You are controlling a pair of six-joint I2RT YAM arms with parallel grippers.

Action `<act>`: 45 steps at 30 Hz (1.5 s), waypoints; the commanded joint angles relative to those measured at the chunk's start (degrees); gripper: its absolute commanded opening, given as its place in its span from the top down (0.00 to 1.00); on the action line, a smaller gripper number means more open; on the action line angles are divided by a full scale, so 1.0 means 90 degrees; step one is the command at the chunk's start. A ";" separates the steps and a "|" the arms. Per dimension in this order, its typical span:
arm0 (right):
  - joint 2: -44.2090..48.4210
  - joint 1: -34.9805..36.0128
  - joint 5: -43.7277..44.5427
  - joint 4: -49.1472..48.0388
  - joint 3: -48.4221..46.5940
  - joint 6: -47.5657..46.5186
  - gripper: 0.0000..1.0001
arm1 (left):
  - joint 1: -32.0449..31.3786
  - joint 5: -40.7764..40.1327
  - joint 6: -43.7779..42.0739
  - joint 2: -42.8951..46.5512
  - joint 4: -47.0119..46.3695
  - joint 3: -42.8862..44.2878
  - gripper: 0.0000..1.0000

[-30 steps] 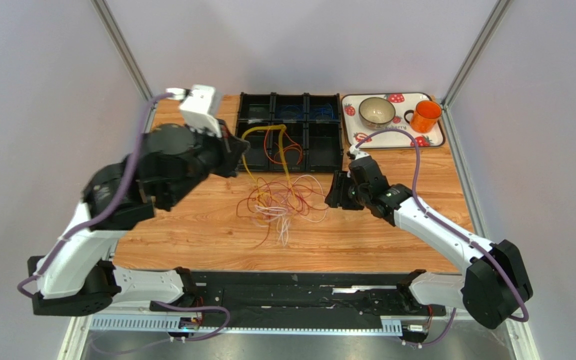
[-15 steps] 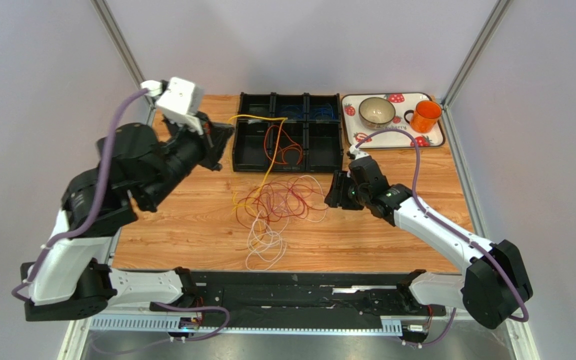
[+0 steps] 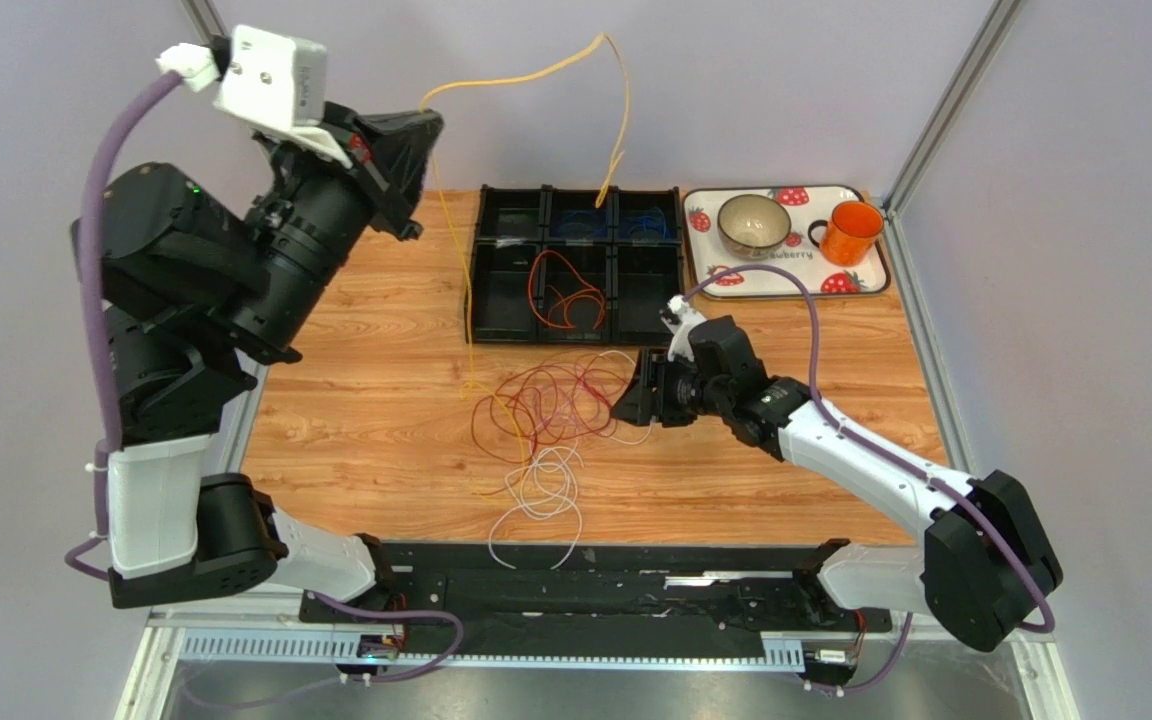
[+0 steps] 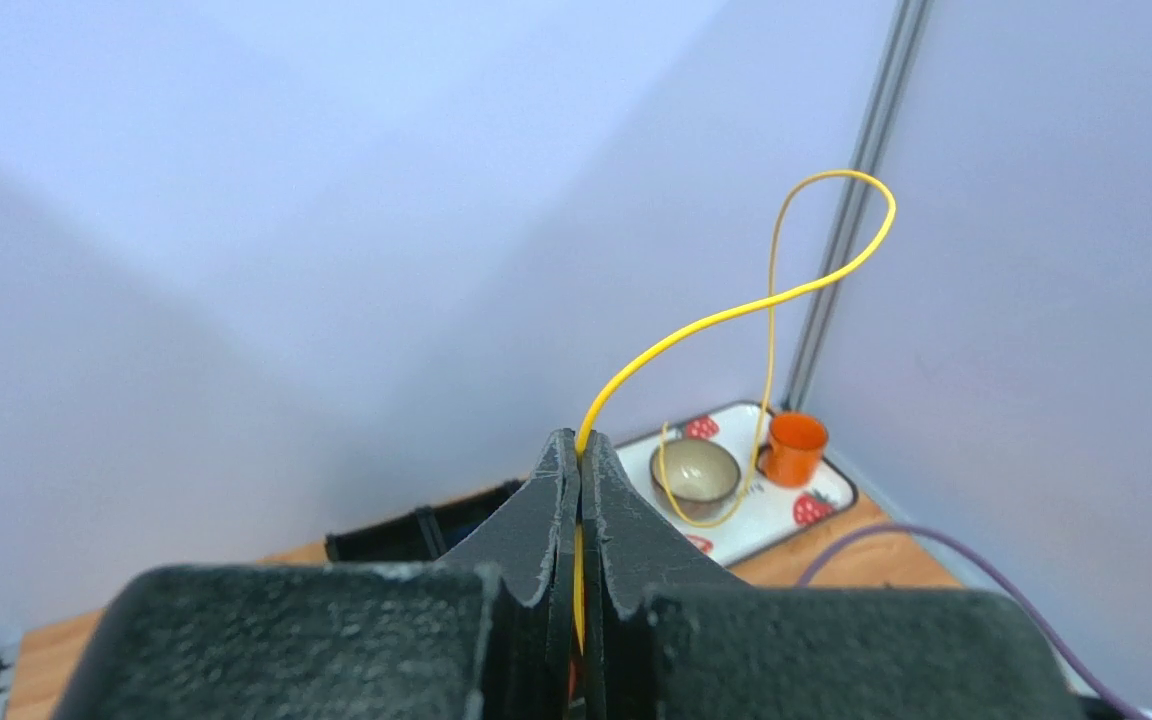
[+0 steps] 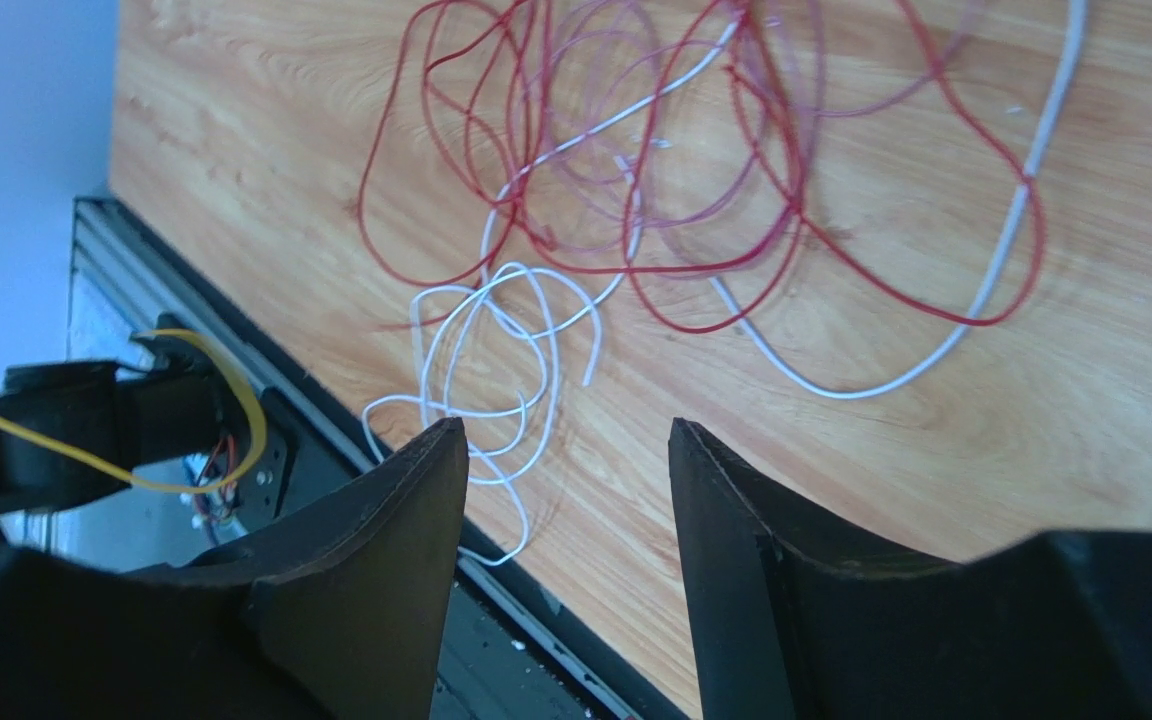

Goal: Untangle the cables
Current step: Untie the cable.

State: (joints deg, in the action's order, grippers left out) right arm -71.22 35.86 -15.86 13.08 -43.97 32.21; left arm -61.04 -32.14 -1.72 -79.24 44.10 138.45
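At the upper left of the overhead view, the left pincer (image 3: 426, 123) is raised high above the worktop (image 3: 357, 435) and clenched on a yellow cable (image 4: 748, 308). Its wrist view shows the strand pinched between the closed fingers. One end arcs up and to the right, then drops toward the black compartment tray (image 3: 471, 270). The other hangs down into the heap of cables (image 3: 552, 413) at the centre of the frame. There, red, pale purple and white loops lie tangled on the wood, just in front of the tray. A red cable (image 3: 564, 300) sits in a front compartment of the tray. At the heap's right edge, the right pincer (image 5: 567, 428) is released, its fingers spread and holding nothing. A strawberry-print tray (image 3: 875, 285) at the upper right carries a bowl (image 3: 755, 224) and an orange mug (image 3: 850, 233).
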 commanded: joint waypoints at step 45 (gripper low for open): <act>0.2024 0.0206 0.1585 0.0284 0.1076 -0.0404 0.40 | 0.2025 0.0973 0.0152 -0.1233 -0.1257 -0.0267 1.00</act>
State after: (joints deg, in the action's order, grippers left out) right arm -55.81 37.80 -4.78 14.02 -34.52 30.57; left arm -44.42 -25.39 -1.32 -88.38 35.79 132.57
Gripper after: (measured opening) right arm 0.599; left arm 0.009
